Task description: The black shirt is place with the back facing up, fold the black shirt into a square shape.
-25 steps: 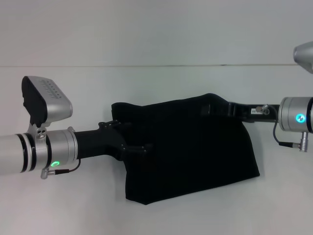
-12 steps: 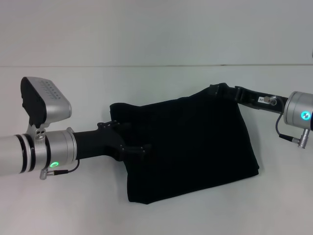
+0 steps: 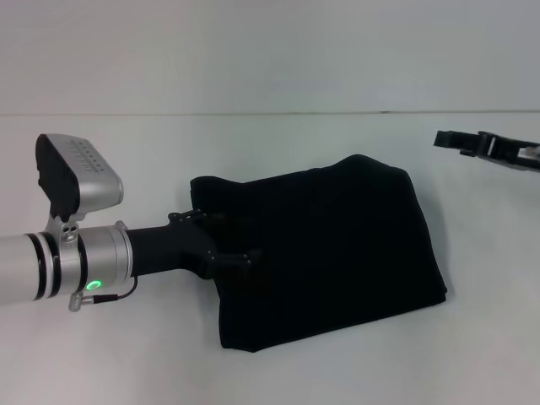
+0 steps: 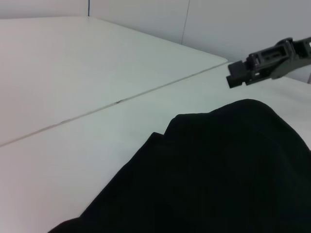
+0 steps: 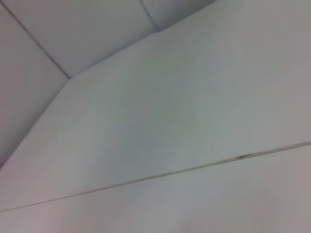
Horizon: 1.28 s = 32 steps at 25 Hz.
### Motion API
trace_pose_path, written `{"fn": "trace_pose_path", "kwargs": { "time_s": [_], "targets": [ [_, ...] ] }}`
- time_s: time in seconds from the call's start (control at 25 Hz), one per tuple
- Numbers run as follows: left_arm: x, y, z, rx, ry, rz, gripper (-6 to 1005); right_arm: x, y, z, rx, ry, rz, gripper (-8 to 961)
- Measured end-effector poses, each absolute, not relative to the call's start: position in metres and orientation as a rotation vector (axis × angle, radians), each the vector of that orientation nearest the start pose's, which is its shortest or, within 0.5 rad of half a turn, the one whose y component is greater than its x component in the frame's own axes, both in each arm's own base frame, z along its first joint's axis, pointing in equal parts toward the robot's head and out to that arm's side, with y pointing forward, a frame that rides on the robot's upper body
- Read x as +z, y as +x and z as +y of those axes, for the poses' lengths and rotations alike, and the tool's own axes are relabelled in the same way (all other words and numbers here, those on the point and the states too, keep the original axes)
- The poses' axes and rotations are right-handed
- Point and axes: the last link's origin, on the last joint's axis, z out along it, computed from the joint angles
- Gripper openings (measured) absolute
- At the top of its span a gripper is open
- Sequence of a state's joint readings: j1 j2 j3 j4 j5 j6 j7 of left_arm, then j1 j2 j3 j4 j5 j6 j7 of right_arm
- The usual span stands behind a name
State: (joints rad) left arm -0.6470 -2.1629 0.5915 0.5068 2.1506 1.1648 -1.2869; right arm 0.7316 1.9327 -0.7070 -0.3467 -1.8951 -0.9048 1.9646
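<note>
Two grippers show in the head view over a white table. On it the black shirt lies folded into a rough four-sided bundle, around the middle of the table's width and toward its near edge, with no print showing. The left gripper reaches in from the table's left side and meets the shirt's left edge, black against black, so whether its fingers are spread or pinching cloth cannot be told. The right gripper hangs toward the table's right edge, apart from the shirt's far right corner and holding nothing; how wide its fingers stand cannot be told. In the left wrist view the black shirt fills the near part as a dark rounded mound on the pale table, a thin seam line crossing the surface; beyond the mound the right gripper floats clear of the cloth. In the right wrist view only the bare table, its seam and the pale walls behind it show.
</note>
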Motion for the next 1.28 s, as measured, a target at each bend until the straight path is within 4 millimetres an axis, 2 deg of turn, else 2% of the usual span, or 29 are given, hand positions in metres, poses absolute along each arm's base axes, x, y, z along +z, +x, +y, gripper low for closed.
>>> {"fn": "trace_pose_path", "kwargs": {
  "time_s": [0.2,0.52,0.64,0.84,0.92,1.04,1.24,1.28],
  "targets": [
    [-0.058,-0.264,0.361,-0.458,-2.600,-0.664,947,0.038,0.279,0.424,0.638,-2.163,1.426,633],
    [-0.051,-0.258,0.359,-0.514,-2.635,-0.660,947,0.015,0.243,0.420,0.665,-2.354,1.286,628],
    [-0.051,-0.258,0.359,-0.509,-2.633,-0.660,948,-0.002,0.237,0.425,0.587,-2.379,1.240,548],
    [-0.050,-0.259,0.359,-0.506,-2.630,-0.661,948,-0.035,0.240,0.425,0.390,-2.390,1.181,414],
    [-0.050,-0.259,0.359,-0.507,-2.629,-0.662,948,-0.043,0.242,0.423,0.341,-2.392,1.162,318],
    [-0.050,-0.259,0.359,-0.507,-2.629,-0.662,948,-0.047,0.244,0.422,0.318,-2.380,1.155,175],
    [-0.050,-0.260,0.360,-0.499,-2.625,-0.661,947,-0.044,0.253,0.427,0.288,-2.324,1.112,17],
    [-0.050,-0.260,0.360,-0.498,-2.624,-0.662,947,-0.044,0.254,0.428,0.282,-2.313,1.104,18]
  ]
}}
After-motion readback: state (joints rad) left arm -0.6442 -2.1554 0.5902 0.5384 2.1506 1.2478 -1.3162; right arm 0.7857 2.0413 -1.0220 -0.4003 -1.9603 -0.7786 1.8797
